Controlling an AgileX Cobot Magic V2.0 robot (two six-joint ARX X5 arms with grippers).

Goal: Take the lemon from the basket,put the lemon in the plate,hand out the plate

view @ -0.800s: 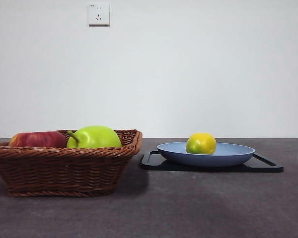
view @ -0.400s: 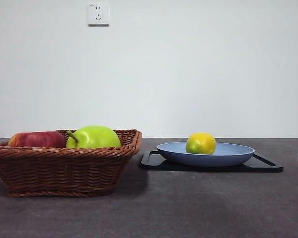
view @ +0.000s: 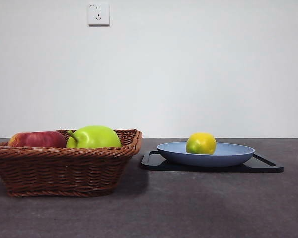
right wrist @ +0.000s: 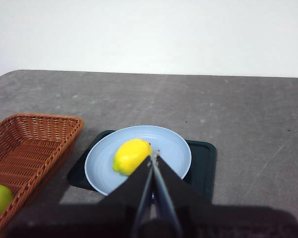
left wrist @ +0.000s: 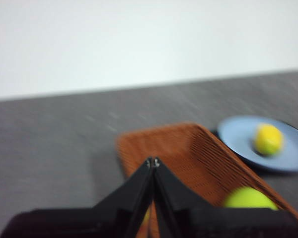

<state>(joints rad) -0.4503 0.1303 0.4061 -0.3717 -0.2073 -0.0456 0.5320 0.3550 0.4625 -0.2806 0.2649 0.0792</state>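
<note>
**Right claw nearest the loaded plate**

The right gripper [right wrist: 153, 154] hangs clenched and empty short of the plate [view: 233, 157], which carries the lemon [view: 201, 143] on a black tray [view: 268, 166]. The left gripper [left wrist: 152, 162], also clenched, is short of the basket [view: 64, 168], farther left

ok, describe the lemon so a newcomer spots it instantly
Find the black tray on the grey table, beside the wicker basket. On it sits a light-blue plate, and the lemon lies in it: small, yellow, unlike the basket's bigger green apple.
</note>
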